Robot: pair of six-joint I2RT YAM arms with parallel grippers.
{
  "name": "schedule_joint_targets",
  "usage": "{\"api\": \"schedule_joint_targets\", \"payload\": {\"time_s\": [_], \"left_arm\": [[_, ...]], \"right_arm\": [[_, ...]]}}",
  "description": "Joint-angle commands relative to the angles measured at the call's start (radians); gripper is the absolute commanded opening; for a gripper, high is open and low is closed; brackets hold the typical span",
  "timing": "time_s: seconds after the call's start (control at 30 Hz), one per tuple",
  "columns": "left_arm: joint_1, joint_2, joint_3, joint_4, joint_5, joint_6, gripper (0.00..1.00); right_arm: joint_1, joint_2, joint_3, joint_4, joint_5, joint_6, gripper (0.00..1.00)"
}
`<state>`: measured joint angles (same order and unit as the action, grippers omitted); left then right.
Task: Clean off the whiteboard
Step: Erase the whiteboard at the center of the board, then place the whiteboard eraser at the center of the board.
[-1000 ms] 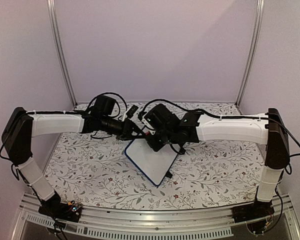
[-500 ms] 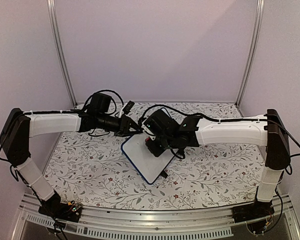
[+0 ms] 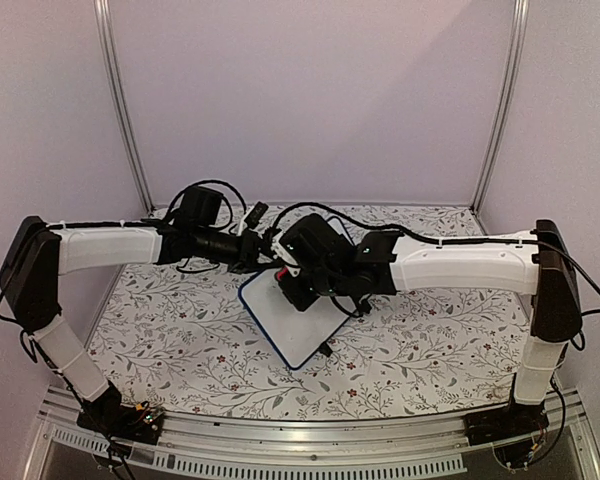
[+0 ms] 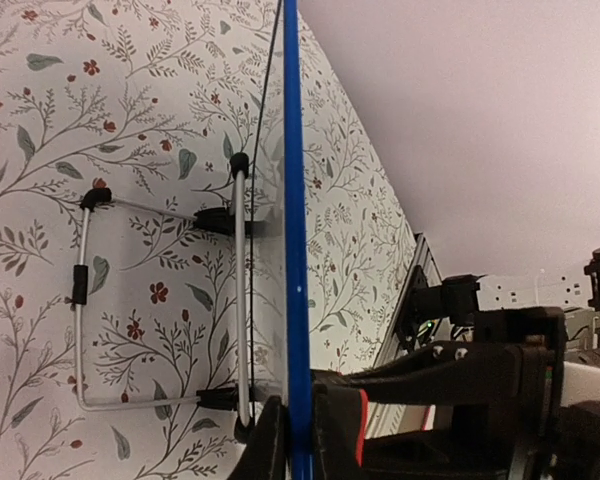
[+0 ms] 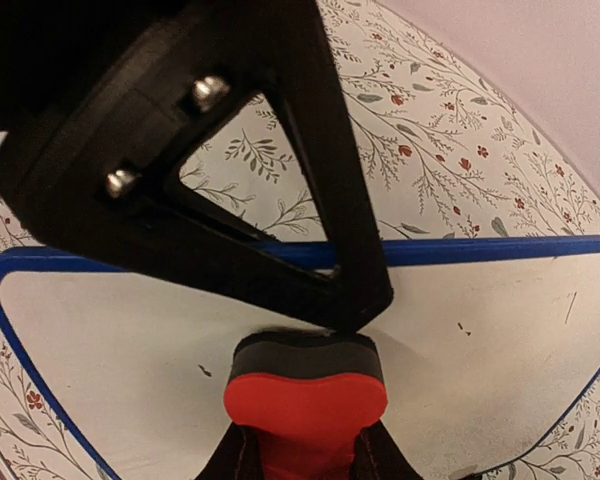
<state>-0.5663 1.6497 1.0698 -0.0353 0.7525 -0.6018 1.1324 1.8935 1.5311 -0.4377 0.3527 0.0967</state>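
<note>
The whiteboard (image 3: 298, 328) stands tilted on the table, white with a thin blue frame (image 4: 296, 200) and a wire stand (image 4: 80, 285) behind it. My left gripper (image 4: 298, 440) is shut on its top edge, one finger on each side of the frame, also seen from above (image 3: 267, 255). A red eraser (image 5: 305, 395) with a dark felt pad sits in my right gripper (image 5: 305, 455), which is shut on it. The felt presses against the upper part of the board face (image 5: 120, 340), just under the left gripper's finger (image 5: 180, 150). A few small dark marks (image 5: 205, 372) are on the board.
A floral-patterned cloth (image 3: 180, 340) covers the table. Pale walls with metal rails (image 3: 120, 110) enclose the back and sides. Both arms meet over the board's top edge (image 3: 280, 270), with cables looping above them.
The right gripper with the eraser has moved left and up the board towards its top edge. The board has shifted slightly left. The left gripper has tightened on the frame.
</note>
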Motion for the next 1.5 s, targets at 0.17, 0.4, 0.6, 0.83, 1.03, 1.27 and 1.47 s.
{"api": "schedule_joint_targets", "payload": {"time_s": [0.17,0.4,0.6,0.83,1.03,1.27,1.47], "left_arm": [[0.001,-0.010,0.002,0.059,0.025,0.001,0.05],[0.002,-0.016,0.001,0.059,0.022,0.001,0.04],[0.002,-0.016,0.001,0.058,0.021,0.000,0.04],[0.001,-0.018,0.001,0.058,0.022,-0.001,0.04],[0.002,-0.018,-0.001,0.058,0.020,-0.001,0.05],[0.003,-0.022,0.001,0.058,0.019,0.000,0.12],[0.010,-0.026,0.001,0.057,0.018,0.002,0.27]], "right_arm": [[0.082,0.028,0.052,0.083,-0.048,-0.033,0.25],[0.107,0.068,0.041,0.044,-0.052,-0.016,0.25],[0.123,0.053,-0.041,0.046,-0.057,0.021,0.25],[0.125,0.007,-0.144,0.048,-0.087,0.062,0.25],[0.124,-0.020,-0.220,0.050,-0.084,0.094,0.25],[0.100,-0.232,-0.360,0.039,0.006,0.141,0.26],[0.007,-0.410,-0.487,0.029,0.047,0.238,0.27]]}}
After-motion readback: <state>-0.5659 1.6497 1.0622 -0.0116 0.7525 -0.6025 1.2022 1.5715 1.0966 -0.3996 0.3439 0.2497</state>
